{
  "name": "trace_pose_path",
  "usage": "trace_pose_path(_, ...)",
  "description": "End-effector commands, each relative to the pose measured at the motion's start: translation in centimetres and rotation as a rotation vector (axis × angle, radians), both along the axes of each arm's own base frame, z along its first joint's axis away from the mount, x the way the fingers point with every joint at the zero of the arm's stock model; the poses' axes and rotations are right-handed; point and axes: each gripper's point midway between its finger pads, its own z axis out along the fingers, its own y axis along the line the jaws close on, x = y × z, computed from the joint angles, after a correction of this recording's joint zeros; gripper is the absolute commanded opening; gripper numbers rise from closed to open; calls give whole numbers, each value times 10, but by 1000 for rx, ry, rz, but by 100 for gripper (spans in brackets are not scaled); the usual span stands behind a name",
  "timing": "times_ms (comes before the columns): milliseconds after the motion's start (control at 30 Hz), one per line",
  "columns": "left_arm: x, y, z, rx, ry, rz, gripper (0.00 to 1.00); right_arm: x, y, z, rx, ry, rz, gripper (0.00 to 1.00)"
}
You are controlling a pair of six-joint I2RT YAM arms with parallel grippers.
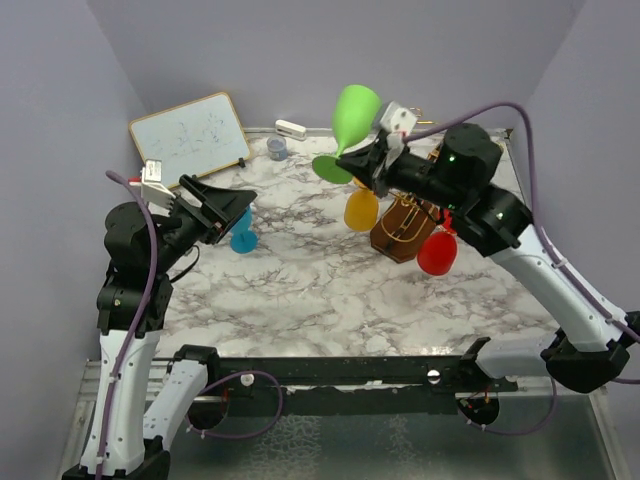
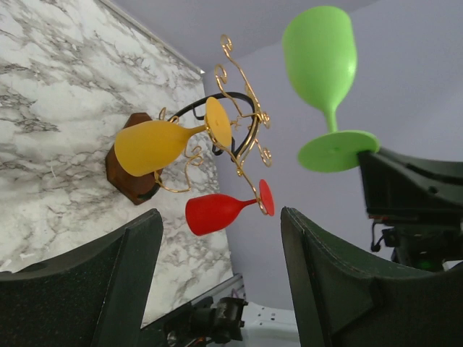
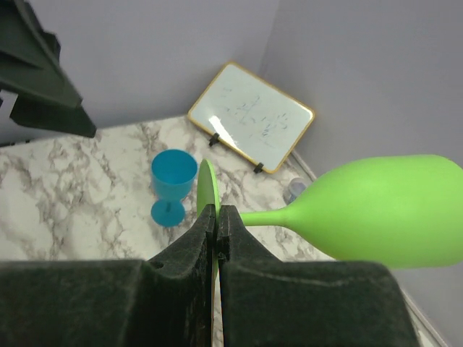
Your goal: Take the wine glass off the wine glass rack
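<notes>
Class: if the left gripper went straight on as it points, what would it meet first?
Probably the red glass on the rack, centred ahead of the left gripper; the yellow glass hangs just above that line, depth unclear.

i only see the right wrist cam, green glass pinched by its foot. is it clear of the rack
Observer: Yes. In the left wrist view the green glass hangs in open air, with a plain gap between it and the wine glass rack.
Operator: ok, any other glasses on that rack
Observer: Two. A yellow glass and a red glass hang from its gold arms.
</notes>
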Motion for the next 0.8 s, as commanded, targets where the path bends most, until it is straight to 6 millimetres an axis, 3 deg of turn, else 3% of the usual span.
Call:
trace_pose_path(0,-4,4,-4,-98,93,58,69,-9,26,-17,-103,-140,-56,1)
trace_pose_path(167,-7,-4,-16,-171,167,20,70,-31,58,-55,-192,-203,-62,1)
trace_pose_path(300,-10,-12,-25,-242,225,-31,70,-44,68,-73,-214,-262,-87,1)
trace_pose_path(767,-16,-31,-46,-374,330,-167,70,-74,95,-104,-248,-506,-121,1)
